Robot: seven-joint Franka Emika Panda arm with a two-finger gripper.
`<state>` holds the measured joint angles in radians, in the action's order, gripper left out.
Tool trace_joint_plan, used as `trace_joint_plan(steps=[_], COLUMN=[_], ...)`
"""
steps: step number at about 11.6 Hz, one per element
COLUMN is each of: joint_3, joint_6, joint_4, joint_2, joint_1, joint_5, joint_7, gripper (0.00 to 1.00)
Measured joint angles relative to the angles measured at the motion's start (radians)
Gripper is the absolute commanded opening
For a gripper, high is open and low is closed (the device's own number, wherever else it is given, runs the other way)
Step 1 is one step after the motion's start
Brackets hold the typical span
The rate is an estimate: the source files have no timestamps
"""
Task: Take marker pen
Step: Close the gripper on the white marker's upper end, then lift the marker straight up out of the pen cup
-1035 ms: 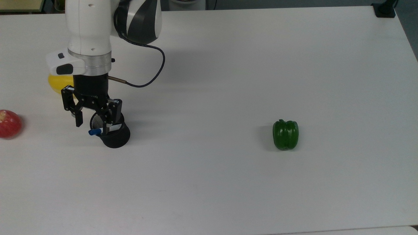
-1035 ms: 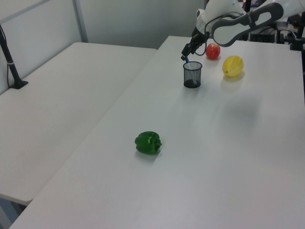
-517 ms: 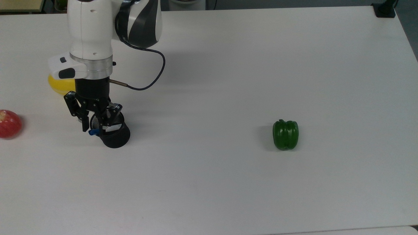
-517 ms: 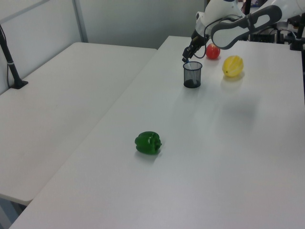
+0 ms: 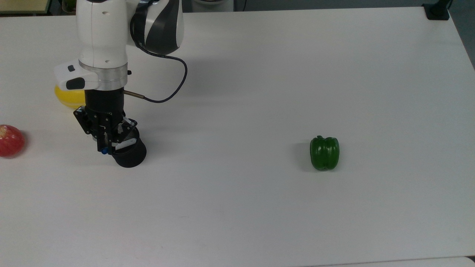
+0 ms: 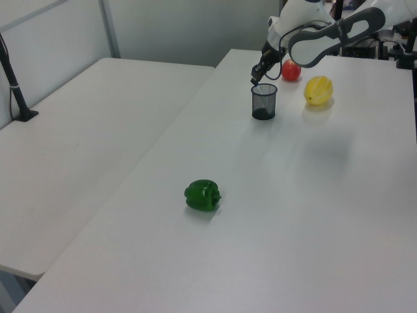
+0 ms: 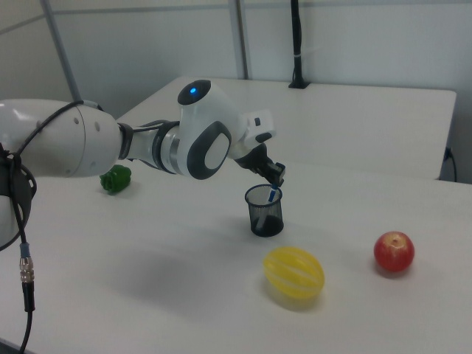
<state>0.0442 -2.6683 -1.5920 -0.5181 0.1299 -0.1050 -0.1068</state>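
The pen point(image 5: 107, 150) stands tilted in the cup point(image 5: 129, 152), its blue end above the rim. The gripper point(image 5: 105, 147) has its jaws closed on that end. It looks light, stiff, smooth — a straight, slow lift should avoid dragging the cup.

Top view looks down; left and right views face across the table point(image 5: 259, 207)

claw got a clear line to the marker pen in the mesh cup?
Likely yes. The claw is already at the marker pen, shut on its blue top where it sticks up out of the black mesh cup. Nothing stands between them.
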Motion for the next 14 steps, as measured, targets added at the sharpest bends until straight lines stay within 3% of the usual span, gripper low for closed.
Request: trace_joint_plan(steps=[6,14], joint_3=[0.000,0.000], joint_6=[0.000,0.000], joint_4=[0.007,0.041], joint_2=[0.000,0.071], joint_1=[0.001,0.002], joint_5=[0.000,0.000], joint_7=[0.000,0.000], gripper=[0.09,0.07])
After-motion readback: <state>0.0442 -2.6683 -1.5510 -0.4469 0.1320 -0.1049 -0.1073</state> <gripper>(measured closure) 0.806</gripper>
